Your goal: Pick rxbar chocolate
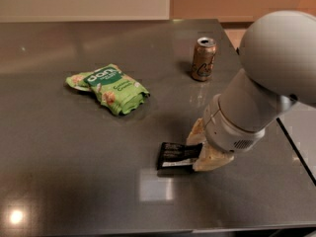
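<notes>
The rxbar chocolate is a flat black wrapper with white print, held just above the dark grey table right of centre, near the front. My gripper hangs from the big white arm and sits at the bar's right end. Its two tan fingers stand one on the far side and one on the near side of the bar, closed against it. The bar's right end is hidden between them. The bar is raised slightly off the table.
A green snack bag lies at mid-left. A tan soda can stands upright behind the gripper. The table's right edge runs just past the arm, and its front edge is close below.
</notes>
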{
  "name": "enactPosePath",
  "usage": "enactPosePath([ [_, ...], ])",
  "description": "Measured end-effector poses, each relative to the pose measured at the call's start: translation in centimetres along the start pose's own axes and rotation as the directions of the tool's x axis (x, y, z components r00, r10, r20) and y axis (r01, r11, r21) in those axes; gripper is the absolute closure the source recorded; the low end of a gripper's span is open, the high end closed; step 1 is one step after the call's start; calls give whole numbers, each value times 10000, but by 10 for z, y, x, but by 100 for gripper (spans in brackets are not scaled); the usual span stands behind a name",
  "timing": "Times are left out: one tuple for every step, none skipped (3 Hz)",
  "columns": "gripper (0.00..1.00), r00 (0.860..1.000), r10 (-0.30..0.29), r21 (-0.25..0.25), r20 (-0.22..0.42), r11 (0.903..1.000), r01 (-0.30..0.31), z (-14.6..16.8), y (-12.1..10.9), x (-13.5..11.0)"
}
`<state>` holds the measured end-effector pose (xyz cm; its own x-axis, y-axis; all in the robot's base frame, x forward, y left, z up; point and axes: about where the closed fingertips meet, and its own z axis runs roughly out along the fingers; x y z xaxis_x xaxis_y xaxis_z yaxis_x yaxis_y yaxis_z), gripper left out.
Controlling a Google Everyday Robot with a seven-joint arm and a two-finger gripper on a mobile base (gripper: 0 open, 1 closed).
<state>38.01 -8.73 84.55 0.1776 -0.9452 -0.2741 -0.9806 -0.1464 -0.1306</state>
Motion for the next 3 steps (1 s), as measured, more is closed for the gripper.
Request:
enactPosePath([
  [100,9995,44,260,308,9996,-52,-24,-7,-7],
  [100,9970,135,422,764,9990,-168,-54,-18,-12],
  [100,9935,-94,518,1134,9987,35,-117,-33,-27],
])
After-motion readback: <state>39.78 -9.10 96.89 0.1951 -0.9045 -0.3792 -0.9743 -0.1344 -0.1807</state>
